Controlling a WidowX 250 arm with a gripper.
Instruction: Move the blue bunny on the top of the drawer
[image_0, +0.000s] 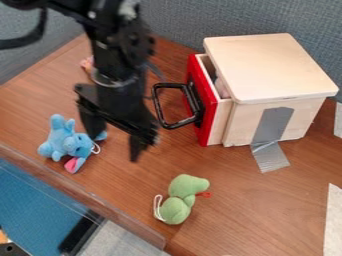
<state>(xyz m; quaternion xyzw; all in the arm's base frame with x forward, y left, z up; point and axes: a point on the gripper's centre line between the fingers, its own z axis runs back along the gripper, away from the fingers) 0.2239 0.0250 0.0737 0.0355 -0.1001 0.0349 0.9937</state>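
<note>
The black gripper (115, 144) hangs over the left half of the table with its fingers spread apart, nothing visible held between them. Just left of it, the blue bunny (61, 140) lies on the table near the front-left edge, one pink-lined ear pointing toward the edge; the gripper's left finger overlaps its right side in the view. Whether they touch, I cannot tell. At the upper right stands the wooden drawer box, its flat pale top (270, 67) bare. Its red-fronted drawer (208, 107) is slightly pulled out.
A green plush toy (180, 197) lies at the front centre. The drawer's black handle (179, 124) juts toward the arm. Grey tape (270, 132) runs from the box's side to the table (234, 215). A pinkish object (87, 64) sits behind the arm.
</note>
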